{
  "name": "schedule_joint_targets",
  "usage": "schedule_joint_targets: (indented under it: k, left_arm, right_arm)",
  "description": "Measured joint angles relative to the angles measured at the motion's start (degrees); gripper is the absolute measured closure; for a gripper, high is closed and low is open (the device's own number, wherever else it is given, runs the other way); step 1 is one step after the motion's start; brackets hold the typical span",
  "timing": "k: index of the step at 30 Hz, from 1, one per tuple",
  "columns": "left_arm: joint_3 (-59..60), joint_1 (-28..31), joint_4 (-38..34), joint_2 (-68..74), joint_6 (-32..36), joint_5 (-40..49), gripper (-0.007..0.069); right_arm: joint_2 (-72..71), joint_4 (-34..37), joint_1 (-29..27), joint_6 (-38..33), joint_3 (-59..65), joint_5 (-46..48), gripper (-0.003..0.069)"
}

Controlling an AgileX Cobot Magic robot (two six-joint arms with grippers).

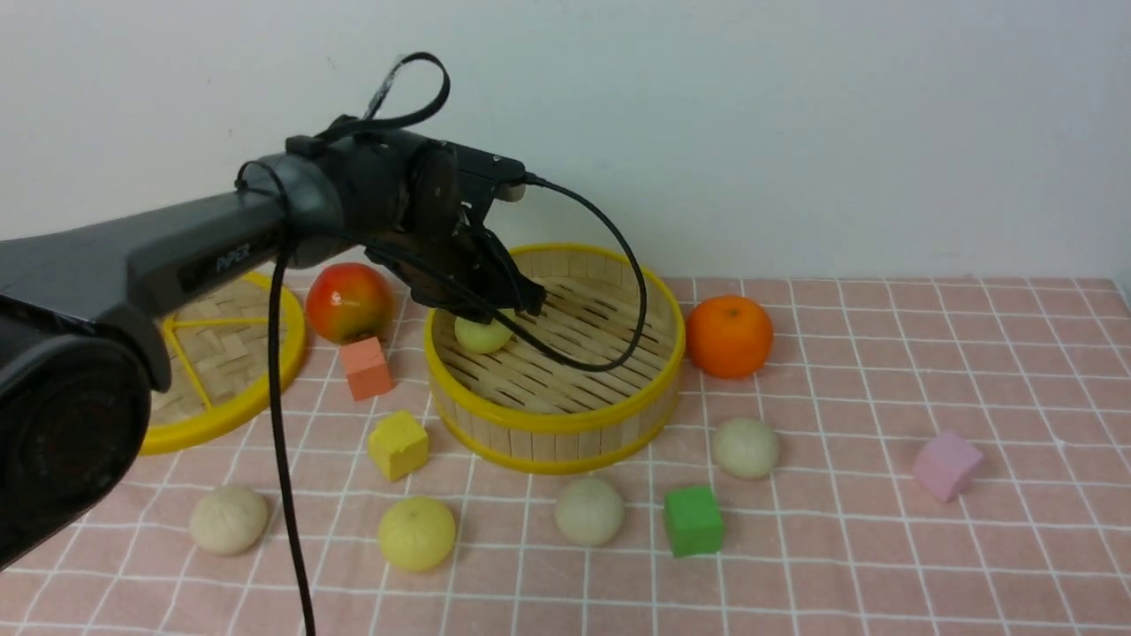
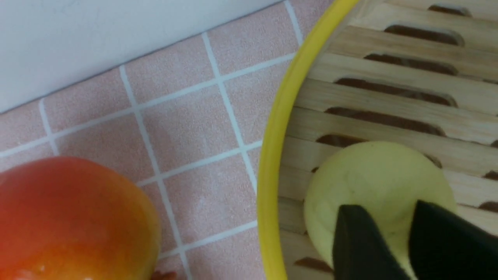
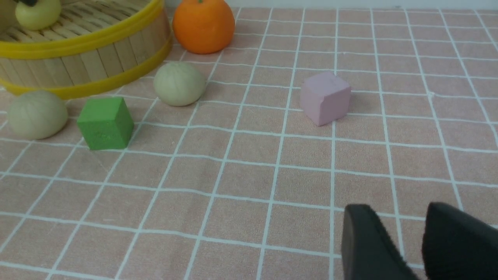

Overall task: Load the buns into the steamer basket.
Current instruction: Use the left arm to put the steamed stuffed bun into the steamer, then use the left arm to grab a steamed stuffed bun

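Front view, taking clock hours around the centre of the round bamboo basket with yellow rims (image 1: 555, 449): one matte pale yellow dough-like bun (image 1: 483, 332) rests on its slatted floor towards nine o'clock. The left gripper (image 1: 506, 305) is right over that bun, and the left wrist view shows its dark fingers spread, with a gap between them. The right gripper (image 3: 397, 212) also has its fingers apart, with nothing between them.

I judge this to be the release of the first bun. Next the left arm should lift straight up, clear the rim without dragging the bun, and go for another, perhaps the second pale yellow bun (image 1: 417, 533) at seven o'clock, fingers spread wide enough to straddle it.

Count of buns: five, one inside and four on the tiled-pattern tabletop (image 1: 848, 548). Besides the yellow one, three are off-white: one at eight (image 1: 228, 519), well out; one near six (image 1: 589, 511); one at four (image 1: 745, 448).

Blocks: four. Coral (image 1: 366, 368) between eight and nine, yellow (image 1: 398, 446) at eight, green (image 1: 694, 521) at five, pink (image 1: 948, 465) between three and four. Fruits: two, a glossy red-yellow apple (image 1: 350, 303) at nine and a round orange fruit (image 1: 730, 336) at three. One woven disc lid with yellow spokes (image 1: 216, 349) lies beyond the apple, around nine.
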Motion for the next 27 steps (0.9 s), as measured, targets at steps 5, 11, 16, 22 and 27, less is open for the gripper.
schedule_joint_targets:
  k: [5,11,16,22,27]
  left_arm:
    - [0.0,-0.1,-0.8,-7.2,-1.8,8.9,0.0199]
    - [3.9,0.1,-0.9,-18.7,-3.7,20.5,0.0281]
    - [19.6,0.8,-1.1,-27.3,-7.0,20.5,0.0554]
    - [35.6,5.1,-2.9,-29.7,-10.0,14.8,0.0638]
    - [40.2,12.1,-5.6,-29.3,-10.2,10.4,0.0615]
  right_arm:
    - [0.0,0.0,0.0,0.0,0.0,0.0,0.0419]
    - [0.0,0.0,0.0,0.0,0.0,0.0,0.0419]
    - [0.0,0.0,0.0,0.0,0.0,0.0,0.0419]
    - [0.0,0.0,0.0,0.0,0.0,0.0,0.0419]
    - [0.0,0.0,0.0,0.0,0.0,0.0,0.0419]
